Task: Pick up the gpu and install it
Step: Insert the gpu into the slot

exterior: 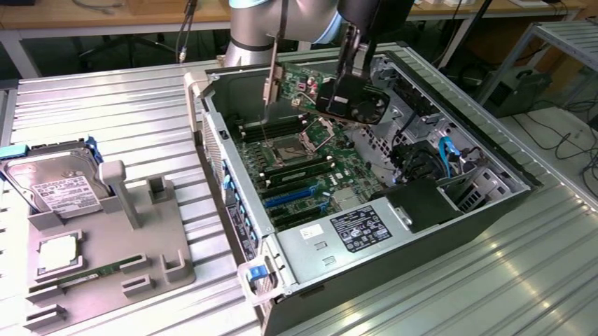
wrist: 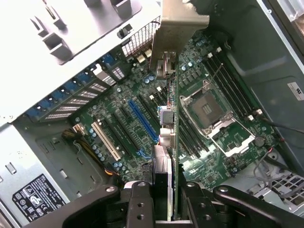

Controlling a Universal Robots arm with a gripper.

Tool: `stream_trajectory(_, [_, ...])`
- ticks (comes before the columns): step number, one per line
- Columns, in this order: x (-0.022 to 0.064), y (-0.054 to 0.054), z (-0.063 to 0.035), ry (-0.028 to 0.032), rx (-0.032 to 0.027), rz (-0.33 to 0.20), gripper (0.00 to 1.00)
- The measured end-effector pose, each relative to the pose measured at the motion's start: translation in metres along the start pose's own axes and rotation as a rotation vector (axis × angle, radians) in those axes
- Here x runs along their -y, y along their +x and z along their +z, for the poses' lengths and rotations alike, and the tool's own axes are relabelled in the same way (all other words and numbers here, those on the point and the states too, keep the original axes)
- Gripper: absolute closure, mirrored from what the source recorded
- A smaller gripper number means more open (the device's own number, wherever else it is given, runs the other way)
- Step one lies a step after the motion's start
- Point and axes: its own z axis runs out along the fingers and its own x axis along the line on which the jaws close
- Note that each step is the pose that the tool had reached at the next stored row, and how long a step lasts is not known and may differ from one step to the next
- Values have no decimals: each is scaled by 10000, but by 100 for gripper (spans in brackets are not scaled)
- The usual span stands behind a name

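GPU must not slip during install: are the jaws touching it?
Touching. The wrist view shows the gpu edge-on, clamped between the jaws of the gripper on both sides.

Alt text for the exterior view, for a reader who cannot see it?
The gripper holds the gpu above the motherboard inside an open computer case. On the exterior view's left, a grey tray carries a hard drive.

Quick count: one case [exterior: 421, 259], one gpu [exterior: 301, 82], one hard drive [exterior: 61, 189], one RAM stick [exterior: 84, 274], one CPU [exterior: 58, 253], one tray [exterior: 140, 245].
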Motion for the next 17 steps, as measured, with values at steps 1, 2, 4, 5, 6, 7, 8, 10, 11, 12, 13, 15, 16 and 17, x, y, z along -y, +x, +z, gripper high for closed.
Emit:
stream_trajectory(1, [0, 0, 0, -1, -4, -103, 73])
stream_trajectory(2, [0, 0, 0, -3, -7, -201, 73])
stream_trajectory(4, [0, 0, 0, -5, -13, -391, 73])
stream_trajectory(5, [0, 0, 0, -6, -18, -490, 73])
stream_trajectory(6, [0, 0, 0, -7, -21, -578, 73])
stream_trajectory(7, [0, 0, 0, -8, -24, -678, 73])
stream_trajectory(8, [0, 0, 0, -9, -28, -777, 73])
stream_trajectory(10, [0, 0, 0, -11, -35, -996, 73])
stream_trajectory(11, [0, 0, 0, -12, -40, -1111, 73])
stream_trajectory(12, [0, 0, 0, -14, -43, -1206, 73])
stream_trajectory(13, [0, 0, 0, -15, -48, -1316, 73])
stream_trajectory(15, [0, 0, 0, -17, -55, -1527, 73])
stream_trajectory(16, [0, 0, 0, -18, -58, -1629, 73])
stream_trajectory(17, [0, 0, 0, -19, -63, -1729, 73])
